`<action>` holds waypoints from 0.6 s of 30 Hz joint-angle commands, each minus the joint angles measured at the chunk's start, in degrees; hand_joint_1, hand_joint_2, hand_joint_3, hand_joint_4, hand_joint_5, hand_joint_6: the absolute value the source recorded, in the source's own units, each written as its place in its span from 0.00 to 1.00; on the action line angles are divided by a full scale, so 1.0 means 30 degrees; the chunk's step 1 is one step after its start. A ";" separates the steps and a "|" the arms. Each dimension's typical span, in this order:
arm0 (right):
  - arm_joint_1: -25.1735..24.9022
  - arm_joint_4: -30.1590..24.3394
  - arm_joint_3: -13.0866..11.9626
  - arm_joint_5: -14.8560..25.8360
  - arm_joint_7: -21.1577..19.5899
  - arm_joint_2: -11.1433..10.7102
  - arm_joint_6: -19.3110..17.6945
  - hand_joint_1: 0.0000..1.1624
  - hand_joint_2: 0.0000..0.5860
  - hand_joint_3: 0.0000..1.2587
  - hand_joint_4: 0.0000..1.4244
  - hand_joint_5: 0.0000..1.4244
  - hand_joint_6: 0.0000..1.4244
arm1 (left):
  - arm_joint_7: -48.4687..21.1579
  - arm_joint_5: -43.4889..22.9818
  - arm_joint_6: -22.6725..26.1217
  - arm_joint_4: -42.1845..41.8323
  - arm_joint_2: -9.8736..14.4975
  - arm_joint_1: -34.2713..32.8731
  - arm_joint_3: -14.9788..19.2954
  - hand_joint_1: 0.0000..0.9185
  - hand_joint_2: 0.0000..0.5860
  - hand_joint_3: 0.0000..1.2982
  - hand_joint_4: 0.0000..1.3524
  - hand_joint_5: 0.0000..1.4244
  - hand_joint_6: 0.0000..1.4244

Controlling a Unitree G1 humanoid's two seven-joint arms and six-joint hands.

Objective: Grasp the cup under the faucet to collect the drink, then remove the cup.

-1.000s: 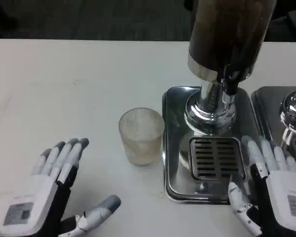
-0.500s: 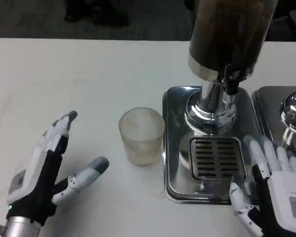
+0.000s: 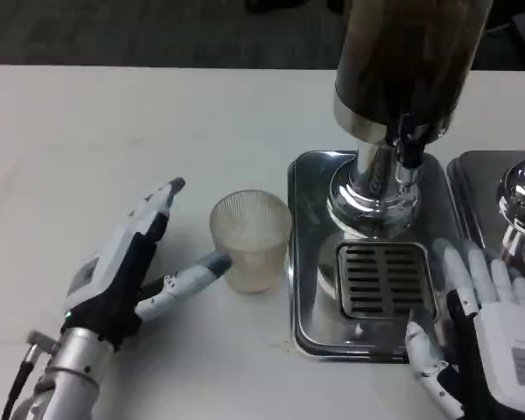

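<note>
White worktop (image 3: 114,114), smooth, matte, fills most of the view. One drink dispenser (image 3: 402,61): dark cylindrical tank with brownish content, polished chrome collar and round chrome pedestal, dark faucet (image 3: 409,144) hanging at the front of the collar. Under it one chrome drip tray (image 3: 311,262), rectangular with rounded corners, mirror finish, and one slotted grille (image 3: 385,280) set in its middle. A second chrome base (image 3: 516,201) and tray edge show at the right border, cut off.

Two hands. Left hand (image 3: 127,267): white back, black palm side, grey fingertips, silver forearm behind it, turned edge-on and spread wide; holds nothing. Its thumb tip (image 3: 212,262) is at the cup's lower left wall, touching or just short, can't tell. Its fingers (image 3: 162,199) point up past the cup's left side, apart from it. Right hand (image 3: 490,328): white back up, fingers spread flat, empty, held above the right edge of the drip tray beside the grille.

One cup (image 3: 251,238): clear ribbed glass tumbler, round, upright, looks empty. It stands on the worktop just left of the drip tray, not on the grille and not under the faucet, between the left hand and the tray.
</note>
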 commanded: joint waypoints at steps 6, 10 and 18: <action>0.0214 -0.0274 0.0084 -0.0163 -0.0103 0.0307 0.0213 0.00 0.91 0.04 0.00 0.00 0.00 | 0.0306 0.0631 -0.0818 0.1448 -0.0355 -0.1777 -0.1079 0.14 0.02 0.00 0.00 0.00 0.00; 0.0284 -0.0342 0.0124 -0.0197 -0.0090 0.0416 0.0239 0.00 0.91 0.04 0.00 0.00 0.00 | 0.0344 0.0665 -0.0776 0.2089 -0.0666 -0.2319 -0.1320 0.20 0.00 0.00 0.00 0.00 0.00; 0.0542 -0.0621 0.0289 -0.0257 -0.0162 0.0603 0.0450 0.00 0.90 0.04 0.00 0.00 0.00 | 0.0128 0.0615 -0.0707 0.3567 -0.1423 -0.3450 -0.1491 0.34 0.03 0.00 0.00 0.00 0.00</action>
